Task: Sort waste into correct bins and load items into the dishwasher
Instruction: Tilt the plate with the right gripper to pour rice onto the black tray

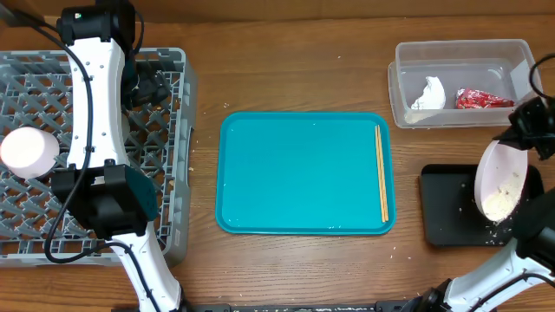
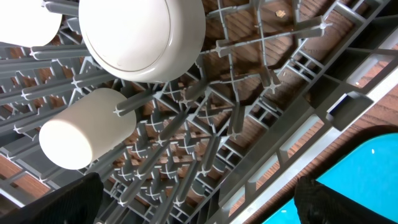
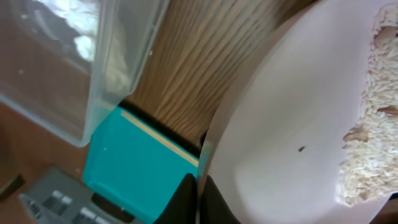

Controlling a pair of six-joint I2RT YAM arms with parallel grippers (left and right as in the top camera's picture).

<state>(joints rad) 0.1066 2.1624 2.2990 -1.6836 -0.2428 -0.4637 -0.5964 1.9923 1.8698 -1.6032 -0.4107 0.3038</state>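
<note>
My right gripper [image 3: 200, 199] is shut on the rim of a white-pink bowl [image 1: 500, 180], held tilted on edge over the black tray [image 1: 442, 212]. White rice crumbs [image 1: 501, 199] cling inside the bowl and show in the right wrist view [image 3: 373, 118]. The clear tub [image 1: 408, 65] holds the white napkin [image 1: 429, 93] and the red wrapper [image 1: 482, 99]. Wooden chopsticks [image 1: 381, 172] lie on the teal tray. My left gripper [image 2: 199, 199] is open above the grey dish rack [image 1: 178, 130], which holds a white cup [image 2: 84, 130] and a white bowl [image 2: 143, 37].
The teal serving tray [image 1: 303, 173] lies at the middle of the wooden table. A few crumbs lie on the table near the black tray. The left arm reaches over the rack's right side.
</note>
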